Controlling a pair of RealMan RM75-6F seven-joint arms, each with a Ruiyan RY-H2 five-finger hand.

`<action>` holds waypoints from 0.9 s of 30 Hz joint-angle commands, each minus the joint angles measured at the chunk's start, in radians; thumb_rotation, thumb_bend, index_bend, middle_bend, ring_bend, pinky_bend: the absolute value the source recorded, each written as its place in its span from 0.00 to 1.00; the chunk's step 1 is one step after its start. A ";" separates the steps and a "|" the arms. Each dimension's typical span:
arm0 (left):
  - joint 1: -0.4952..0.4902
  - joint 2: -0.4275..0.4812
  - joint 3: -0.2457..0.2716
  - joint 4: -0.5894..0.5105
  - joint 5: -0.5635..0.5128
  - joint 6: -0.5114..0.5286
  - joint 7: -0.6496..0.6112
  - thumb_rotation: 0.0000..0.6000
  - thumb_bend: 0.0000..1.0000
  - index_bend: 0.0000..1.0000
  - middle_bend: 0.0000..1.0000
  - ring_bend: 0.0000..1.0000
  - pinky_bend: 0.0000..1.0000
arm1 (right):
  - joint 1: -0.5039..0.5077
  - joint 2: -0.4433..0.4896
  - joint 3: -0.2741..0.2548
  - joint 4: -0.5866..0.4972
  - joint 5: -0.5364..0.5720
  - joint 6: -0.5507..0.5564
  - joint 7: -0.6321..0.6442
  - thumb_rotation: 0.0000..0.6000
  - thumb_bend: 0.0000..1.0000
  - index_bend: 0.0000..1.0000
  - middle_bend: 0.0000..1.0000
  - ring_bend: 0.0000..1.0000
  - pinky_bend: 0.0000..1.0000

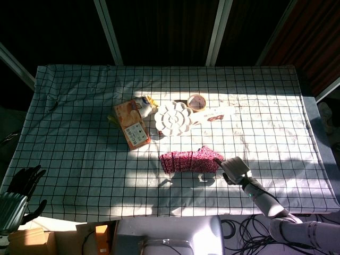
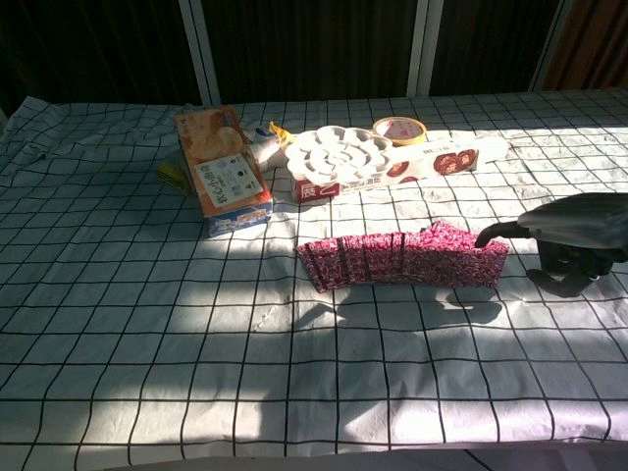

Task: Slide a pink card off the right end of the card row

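A row of overlapping pink patterned cards lies on the checked cloth in the middle of the table. My right hand is at the row's right end, one fingertip touching the edge of the last card, the other fingers curled underneath. It holds nothing. My left hand hangs at the table's near left corner, far from the cards, fingers apart and empty; the chest view does not show it.
Behind the cards stand an orange snack box, a white flower-shaped palette, a roll of tape and a long white box. Cables lie below the front edge.
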 commanded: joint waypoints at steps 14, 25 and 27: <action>-0.009 0.000 -0.002 -0.004 0.004 -0.011 0.002 1.00 0.37 0.00 0.00 0.00 0.00 | 0.029 -0.016 -0.038 0.016 0.018 0.009 0.002 1.00 0.60 0.14 1.00 0.95 1.00; -0.015 0.000 -0.003 -0.007 0.002 -0.021 0.008 1.00 0.37 0.00 0.00 0.00 0.00 | 0.025 0.022 -0.091 -0.016 0.045 0.044 -0.035 1.00 0.60 0.17 1.00 0.95 1.00; -0.014 -0.001 -0.003 -0.008 0.003 -0.019 0.010 1.00 0.37 0.00 0.00 0.00 0.00 | 0.016 0.037 -0.110 -0.030 0.035 0.060 -0.046 1.00 0.60 0.18 1.00 0.95 1.00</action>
